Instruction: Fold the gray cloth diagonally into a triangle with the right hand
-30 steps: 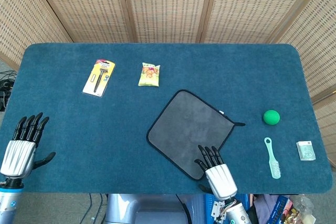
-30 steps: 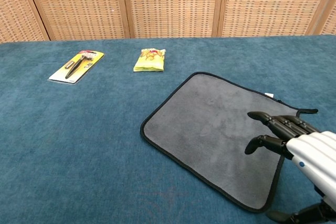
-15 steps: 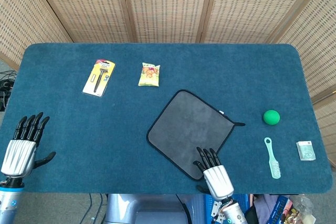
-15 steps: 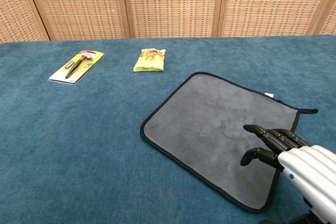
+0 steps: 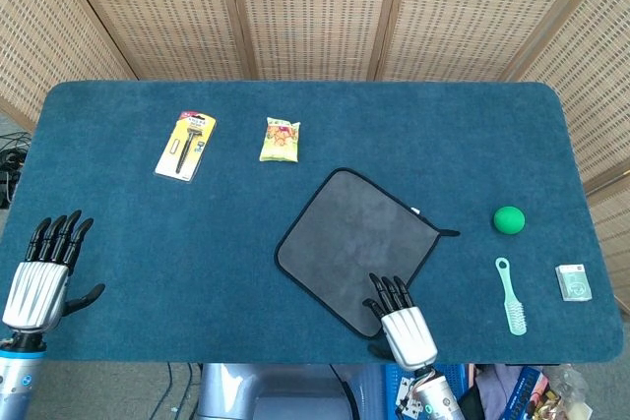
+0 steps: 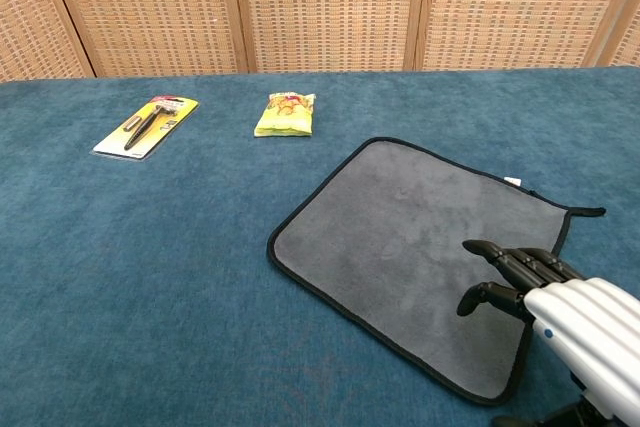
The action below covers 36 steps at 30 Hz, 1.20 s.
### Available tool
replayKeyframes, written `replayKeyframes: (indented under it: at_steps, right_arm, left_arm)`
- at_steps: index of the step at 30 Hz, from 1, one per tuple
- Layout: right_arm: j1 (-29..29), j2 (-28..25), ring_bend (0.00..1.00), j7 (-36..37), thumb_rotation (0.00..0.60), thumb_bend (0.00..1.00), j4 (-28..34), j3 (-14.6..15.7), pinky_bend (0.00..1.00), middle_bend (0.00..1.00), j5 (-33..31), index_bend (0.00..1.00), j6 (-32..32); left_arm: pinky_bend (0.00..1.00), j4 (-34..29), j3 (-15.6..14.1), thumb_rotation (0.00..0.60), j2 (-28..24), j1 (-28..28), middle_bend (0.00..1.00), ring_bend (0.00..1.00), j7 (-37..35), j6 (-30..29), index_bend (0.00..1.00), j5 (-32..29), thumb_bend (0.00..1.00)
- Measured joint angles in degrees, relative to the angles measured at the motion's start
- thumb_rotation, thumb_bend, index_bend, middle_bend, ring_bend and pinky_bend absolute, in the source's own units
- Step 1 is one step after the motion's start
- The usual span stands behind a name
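- The gray square cloth with black edging (image 5: 356,245) lies flat and unfolded on the blue carpeted table (image 5: 128,233), turned like a diamond, right of centre in the head view and toward the lower right in the chest view (image 6: 420,252).
- The right hand (image 5: 401,315) sits at the bottom of the frame over the cloth's lowest corner, its dark fingers (image 6: 520,265) stretched out above the fabric and holding nothing; whether they touch the cloth cannot be told.
- The left hand (image 5: 41,272) is at the lower left edge, fingers extended and apart, empty.
- A black razor in a yellow-and-white card pack (image 5: 186,145) and a small yellow snack packet (image 5: 280,139) lie in the upper left part.
- At the right: a green ball (image 5: 508,219), a mint-green brush (image 5: 510,296) and a small white box (image 5: 573,282).
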<state>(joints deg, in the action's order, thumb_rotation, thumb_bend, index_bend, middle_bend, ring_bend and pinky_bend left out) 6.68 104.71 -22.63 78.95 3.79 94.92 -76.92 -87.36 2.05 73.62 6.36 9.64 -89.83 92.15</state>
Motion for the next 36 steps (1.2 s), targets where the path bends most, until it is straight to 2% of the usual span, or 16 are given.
replayKeyframes:
  at_steps: [13,26,29,36]
  right_arm:
    - [0.8,1.3,0.0,-0.3,0.6,0.02,-1.2,-0.6,0.0,0.0,-0.7,0.3,0.4]
    - [1.3,1.7,0.0,-0.4,0.6,0.42,-1.7,-0.7,0.0,0.0,-1.7,0.3,0.7]
    - [1.3,1.8,0.0,-0.2,0.6,0.45,-1.8,-0.8,0.0,0.0,-1.9,0.3,0.6]
    - [1.5,1.6,0.0,-0.1,0.6,0.45,-1.5,-0.7,0.0,0.0,-1.8,0.3,0.4]
  left_arm:
    - [0.0,0.0,-0.1,0.6,0.1,0.0,0.0,0.0,0.1,-0.2,0.0,0.2,0.16]
    - [0.0,-0.1,-0.2,0.6,0.1,0.0,0.0,0.0,0.2,0.0,0.0,0.3,0.16]
    - [0.0,0.0,-0.2,0.6,0.1,0.0,0.0,0.0,0.1,-0.1,0.0,0.3,0.16]
    - [0.0,0.0,-0.3,0.6,0.1,0.1,0.0,0.0,0.0,-0.1,0.0,0.5,0.16]
